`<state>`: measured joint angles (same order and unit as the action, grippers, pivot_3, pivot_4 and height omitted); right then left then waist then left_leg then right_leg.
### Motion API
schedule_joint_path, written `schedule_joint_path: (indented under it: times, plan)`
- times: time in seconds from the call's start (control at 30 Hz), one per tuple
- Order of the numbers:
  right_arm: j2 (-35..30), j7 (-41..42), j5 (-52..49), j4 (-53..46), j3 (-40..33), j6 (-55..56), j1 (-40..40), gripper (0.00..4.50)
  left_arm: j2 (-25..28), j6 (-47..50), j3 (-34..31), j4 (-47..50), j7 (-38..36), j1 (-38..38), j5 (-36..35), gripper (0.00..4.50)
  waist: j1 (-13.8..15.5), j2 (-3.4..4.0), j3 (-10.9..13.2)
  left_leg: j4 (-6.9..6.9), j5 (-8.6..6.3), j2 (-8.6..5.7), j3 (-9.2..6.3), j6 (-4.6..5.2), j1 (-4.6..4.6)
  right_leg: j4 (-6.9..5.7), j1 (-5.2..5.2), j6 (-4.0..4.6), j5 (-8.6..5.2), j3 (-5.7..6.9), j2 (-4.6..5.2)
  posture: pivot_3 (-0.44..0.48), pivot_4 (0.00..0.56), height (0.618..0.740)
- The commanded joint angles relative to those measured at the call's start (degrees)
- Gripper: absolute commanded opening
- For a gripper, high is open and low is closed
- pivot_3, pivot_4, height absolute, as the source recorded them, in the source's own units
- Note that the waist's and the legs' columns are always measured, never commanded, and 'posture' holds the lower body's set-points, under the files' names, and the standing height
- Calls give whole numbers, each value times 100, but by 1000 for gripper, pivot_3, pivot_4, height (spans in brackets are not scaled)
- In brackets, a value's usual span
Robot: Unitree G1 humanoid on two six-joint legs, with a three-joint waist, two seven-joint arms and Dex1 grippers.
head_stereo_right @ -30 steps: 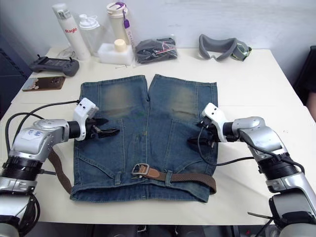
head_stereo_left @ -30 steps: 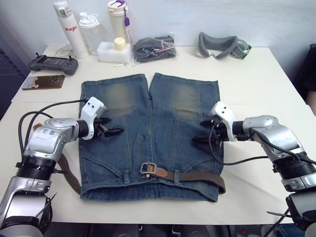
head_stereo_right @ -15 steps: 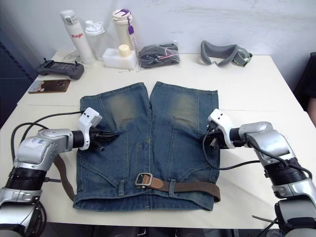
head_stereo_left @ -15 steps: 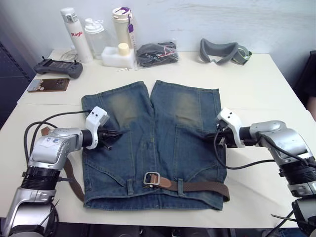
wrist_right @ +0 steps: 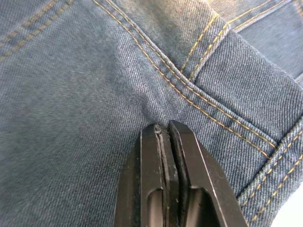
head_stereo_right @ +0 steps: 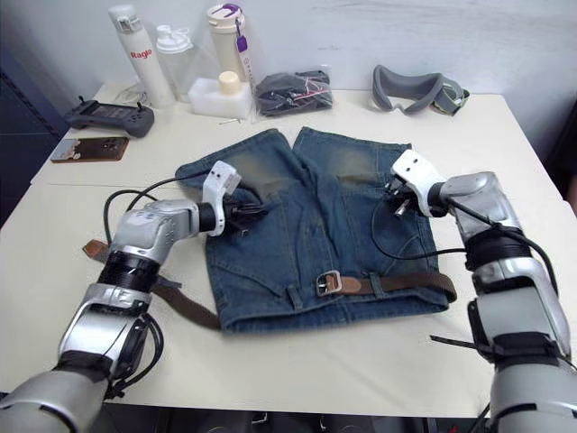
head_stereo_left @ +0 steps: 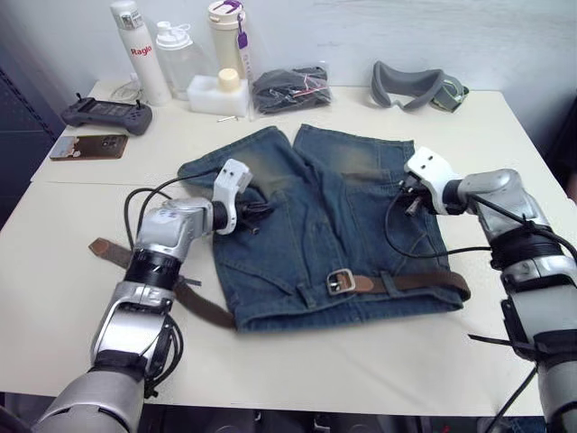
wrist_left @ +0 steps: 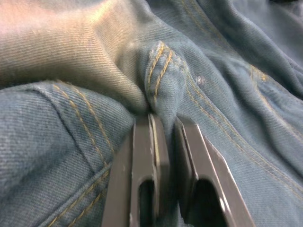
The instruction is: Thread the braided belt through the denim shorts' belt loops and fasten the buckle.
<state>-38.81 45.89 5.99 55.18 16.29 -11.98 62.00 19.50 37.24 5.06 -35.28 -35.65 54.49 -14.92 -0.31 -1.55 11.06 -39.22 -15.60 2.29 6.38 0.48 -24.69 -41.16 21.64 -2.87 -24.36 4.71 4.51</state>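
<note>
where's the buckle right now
The buckle lies at the front-centre waistband of the denim shorts in the eye views, at the brown braided belt strap's left end.

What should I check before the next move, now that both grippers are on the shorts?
1. Left gripper pinching a fold of the denim shorts: ok.
2. Right gripper shut on denim at a seam: ok.
3. Braided belt through the belt loops on the robot's right side: ok.
4. Buckle fastened: not ok, the other belt end lies loose on the table to the left.
5. Belt threaded through the back loops: cannot tell.
6. Shorts lying flat: not ok, bunched near the left gripper.
</note>
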Motion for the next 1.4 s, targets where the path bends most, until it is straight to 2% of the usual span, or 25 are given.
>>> schedule_joint_path:
  times: [0.03, 0.27, 0.3, 0.33, 0.37, 0.47, 0.53, 0.6, 0.7, 0.77, 0.87, 0.97, 1.07, 1.17, 1.23, 1.3, 1.4]
  plan:
    - [10, -544, 311, 474, -101, 545, 229, 17, -274, -488, -218, -529, 96, 377, 73, 0, 0, 0, 0, -1, 0, 0, -1, 0, -3, 0, 2, 0, 0, 1, 0, 0, 150, 683]
    - [196, -1378, 311, 995, -498, 1102, 425, 17, -476, -379, -294, -633, -96, 374, 63, 0, -9, 0, 0, -43, 1, 0, -6, 3, -66, -43, 57, 0, 0, 6, 1, 0, 150, 683]
    - [215, -1369, 244, 1014, -577, 1115, 451, 577, -478, -397, -378, -648, -26, 384, 40, 0, -10, 1, 0, -58, 2, 0, -4, 3, -85, -66, 82, 0, 0, 2, 2, 0, 150, 683]
    - [218, -1354, 212, 1014, -627, 1175, 471, 861, -477, -420, -477, -666, 9, 408, -11, 994, -12, 1, 0, -68, 2, 1, -4, 3, -87, -76, 85, 0, 0, 1, 2, 0, 150, 683]
    - [213, -1360, 200, 1001, -687, 1239, 498, 1157, -472, -399, -582, -640, -2, 435, -83, 1214, -16, 1, 0, -75, 4, 2, -4, 3, -87, -84, 85, 0, 0, 1, 1, 0, 150, 683]
    - [171, -1318, 162, 871, -869, 1318, 591, 2519, -413, -47, -901, -336, 16, 458, -321, 2503, -63, 1, 1, -85, 9, 2, -1, 6, -86, -97, 86, 2, 1, -5, 3, 0, 150, 683]
    - [130, -987, 29, 637, -1017, 1123, 647, 3628, -204, 569, -1097, 403, -7, 228, -566, 3459, -113, 0, 2, -84, 12, 2, -1, 3, -86, -103, 88, 3, 1, -6, 2, 0, 150, 683]
    - [73, -541, -155, 286, -1159, 846, 621, 4486, 85, 1353, -1309, 1286, -39, -127, -908, 4359, -163, 1, 2, -79, 13, 4, -3, 0, -86, -103, 89, 3, 1, -8, 0, 0, 150, 683]
    - [-192, 731, -775, -988, -1390, -72, 282, 4500, 821, 3187, -2131, 2942, 60, -870, -1786, 4469, -227, 10, 8, -53, 16, 12, -2, -5, -81, -91, 94, 4, 1, -24, -14, 0, 150, 683]
    - [-454, 1752, -1284, -2271, -1329, -683, -247, 4500, 1161, 4083, -2689, 3590, 144, -1127, -2212, 4469, -210, 11, 9, -27, 22, 17, -8, -15, -77, -73, 95, 5, 0, -24, -24, 0, 150, 683]
    - [-917, 2935, -2147, -4211, -1143, -1664, -1081, 4500, 1325, 5075, -3642, 4000, 470, -1067, -2412, 4469, -112, 9, 10, -10, 24, 19, -27, -20, -73, -66, 89, 5, 0, -22, -30, 0, 150, 683]
    - [-1142, 3524, -2797, -5396, -1033, -2529, -1513, 4500, 1426, 5511, -4524, 4043, 1058, -1053, -2302, 4469, -48, 7, 14, -9, 26, 14, -32, -23, -71, -57, 79, 6, 0, -22, -28, 0, 150, 683]
    - [-1196, 3687, -3012, -5846, -906, -2846, -1638, 4500, 1569, 5526, -4937, 4108, 1653, -1433, -2253, 4469, -66, 4, 15, -11, 31, -6, -31, -15, -43, -58, 55, 5, 8, -23, -3, 0, 150, 683]
    - [-1112, 3694, -3080, -5856, -820, -2966, -1580, 4500, 1400, 5526, -5906, 4034, 2948, -1718, -1716, 4469, -127, -21, 30, -3, 31, -8, -38, -8, -5, -37, 12, 0, 29, -17, 2, 0, 150, 683]
    - [-1020, 3640, -3019, -5701, -755, -2903, -1485, 4500, 1066, 5526, -6298, 4321, 3665, -1841, -1391, 4469, -128, -56, 50, 3, 30, -8, -39, -9, 24, -32, -13, 1, 39, -17, 3, 0, 150, 683]
    - [-947, 3620, -2945, -5583, -688, -2820, -1423, 4500, 777, 5526, -6381, 4572, 4142, -1900, -1281, 4469, -122, -66, 55, 9, 31, -7, -41, -10, 25, -26, -14, -1, 55, -14, 4, 0, 150, 683]
    - [-800, 3624, -2904, -5451, -599, -2757, -1321, 4500, 102, 5526, -6332, 4860, 4889, -1552, -975, 4469, -36, -94, 68, 8, 43, -11, -44, -21, 23, -26, -15, -6, 68, -8, 9, 0, 150, 683]
